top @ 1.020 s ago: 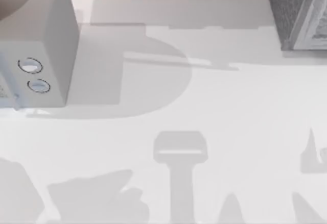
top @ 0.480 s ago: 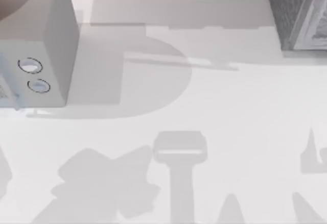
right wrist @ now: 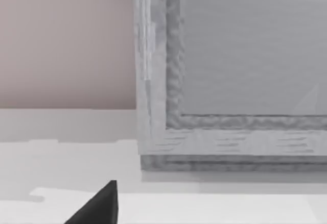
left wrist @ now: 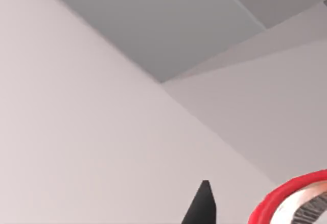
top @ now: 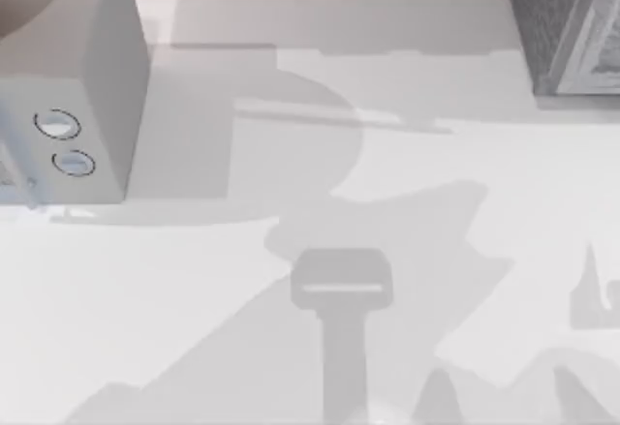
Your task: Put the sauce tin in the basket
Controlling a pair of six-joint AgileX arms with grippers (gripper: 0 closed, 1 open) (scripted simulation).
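The sauce tin (left wrist: 286, 203) shows in the left wrist view as a red rim around a silvery top. It sits beside a black fingertip (left wrist: 203, 207) of my left gripper (left wrist: 245, 216), which is shut on it and raised, with bare walls behind. The basket (top: 567, 28), a grey woven-textured box, stands at the table's back right corner. In the right wrist view the basket (right wrist: 230, 81) is close ahead, and a black tip of my right gripper (right wrist: 99, 206) points toward its lower left corner.
A grey box (top: 73, 86) with two round holes stands at the table's left side. The white table (top: 436, 154) between it and the basket carries broad shadows, among them a hammer-shaped one at the front centre.
The large shadow on the table has swept from the lower left across the middle toward the right. The boxes have not moved.
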